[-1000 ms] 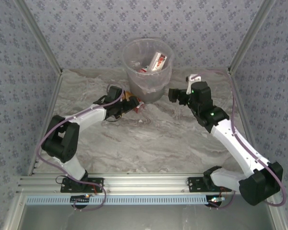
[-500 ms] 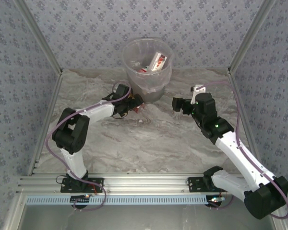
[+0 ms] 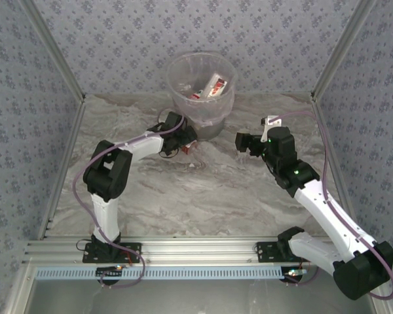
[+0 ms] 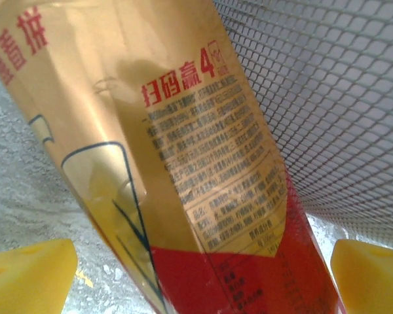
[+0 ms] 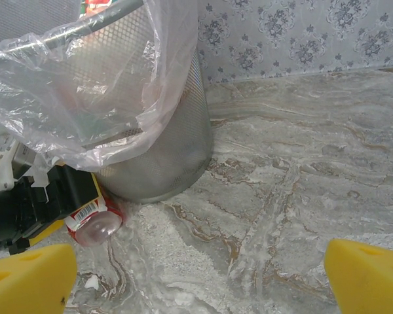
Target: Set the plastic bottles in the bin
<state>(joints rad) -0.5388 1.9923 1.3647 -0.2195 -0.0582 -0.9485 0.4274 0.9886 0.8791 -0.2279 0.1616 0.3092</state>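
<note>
One round grey wire-mesh bin (image 5: 177, 150)

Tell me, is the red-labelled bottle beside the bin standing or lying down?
Lying down: the right wrist view shows the bottle on its side on the table beside the bin.

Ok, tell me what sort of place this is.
Probably a lab test booth rather than a real room: two robot arms are bolted to an aluminium rail, floral wallpaper panels sit in a metal frame, and the marble-pattern tabletop carries a bag-lined mesh waste bin.
</note>
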